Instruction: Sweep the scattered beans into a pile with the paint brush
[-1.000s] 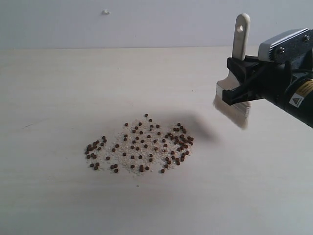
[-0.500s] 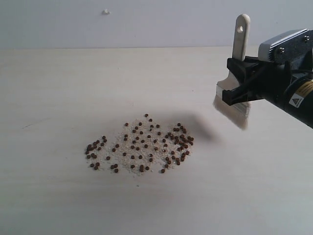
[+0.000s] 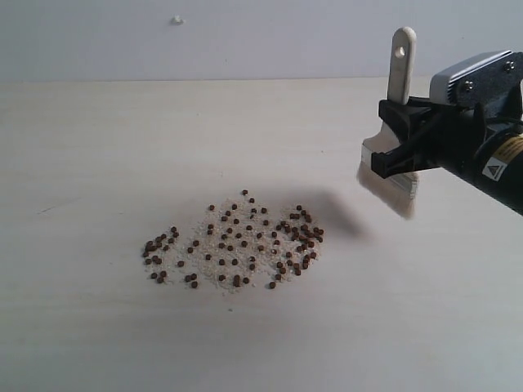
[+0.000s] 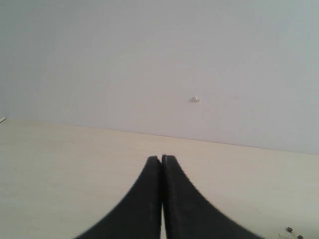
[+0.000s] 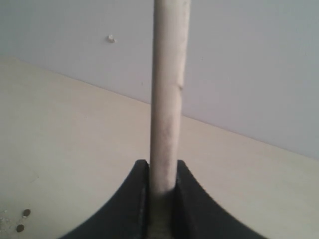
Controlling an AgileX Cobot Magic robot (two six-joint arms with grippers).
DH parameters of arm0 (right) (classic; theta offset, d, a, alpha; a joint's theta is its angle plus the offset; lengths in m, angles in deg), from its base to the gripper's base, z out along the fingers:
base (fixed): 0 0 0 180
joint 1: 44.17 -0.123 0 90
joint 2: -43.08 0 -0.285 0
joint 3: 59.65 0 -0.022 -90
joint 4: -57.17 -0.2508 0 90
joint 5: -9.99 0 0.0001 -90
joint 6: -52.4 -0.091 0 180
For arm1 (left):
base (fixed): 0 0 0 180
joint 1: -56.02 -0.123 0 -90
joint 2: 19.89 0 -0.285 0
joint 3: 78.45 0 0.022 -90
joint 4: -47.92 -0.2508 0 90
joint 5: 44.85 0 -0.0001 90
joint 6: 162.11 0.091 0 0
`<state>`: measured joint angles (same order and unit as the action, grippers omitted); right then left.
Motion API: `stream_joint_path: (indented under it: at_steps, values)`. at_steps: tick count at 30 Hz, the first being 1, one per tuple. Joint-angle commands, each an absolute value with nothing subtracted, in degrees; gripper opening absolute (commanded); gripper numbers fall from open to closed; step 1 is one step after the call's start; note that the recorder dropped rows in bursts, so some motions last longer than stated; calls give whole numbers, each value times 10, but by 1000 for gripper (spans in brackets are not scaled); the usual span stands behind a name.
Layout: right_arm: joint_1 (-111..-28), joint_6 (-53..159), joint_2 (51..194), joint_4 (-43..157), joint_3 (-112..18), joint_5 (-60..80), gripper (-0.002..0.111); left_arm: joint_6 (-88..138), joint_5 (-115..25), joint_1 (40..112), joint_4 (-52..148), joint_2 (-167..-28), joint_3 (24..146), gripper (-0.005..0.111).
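Note:
The beans (image 3: 237,242) lie in a loose spread of small reddish-brown pellets over whitish crumbs, near the middle of the table. Up and to their right, the paint brush (image 3: 401,77) hangs above the table with its cream handle upright and its off-white bristles (image 3: 391,186) pointing down, clear of the beans. My right gripper (image 3: 394,137) is shut on the paint brush near its metal band. In the right wrist view the handle (image 5: 169,94) stands between the black fingers (image 5: 135,199). Two beans (image 5: 23,220) show at that view's edge. My left gripper (image 4: 161,158) is shut on nothing.
The pale wooden table (image 3: 98,147) runs back to a plain grey wall (image 3: 245,41) that bears a small white speck (image 3: 176,20). A few beans (image 4: 294,232) show at a corner of the left wrist view.
The brush and my right gripper have shifted very slightly; the beans have not moved.

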<state>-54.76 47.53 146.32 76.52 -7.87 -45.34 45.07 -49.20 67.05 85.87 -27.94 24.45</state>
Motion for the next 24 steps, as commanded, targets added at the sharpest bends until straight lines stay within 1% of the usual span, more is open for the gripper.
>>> stream_joint_path:
  at_steps: [1, 14, 17, 21, 24]
  values:
    - [-548, 477, 1463, 764, -82, -474, 0, 449, -491, 673, 858, -277, 243, 0]
    - [-549, 521, 1462, 766, -86, -462, 0, 449, -491, 673, 858, -277, 243, 0]
    - [-597, 606, 1451, 688, -78, -451, 0, 449, -491, 673, 858, -277, 243, 0]
    - [-722, 787, 1442, 426, -68, -461, 0, 449, -491, 673, 858, -277, 243, 0]
    - [-798, 823, 1448, 285, -68, -504, 0, 449, -491, 673, 858, -277, 243, 0]
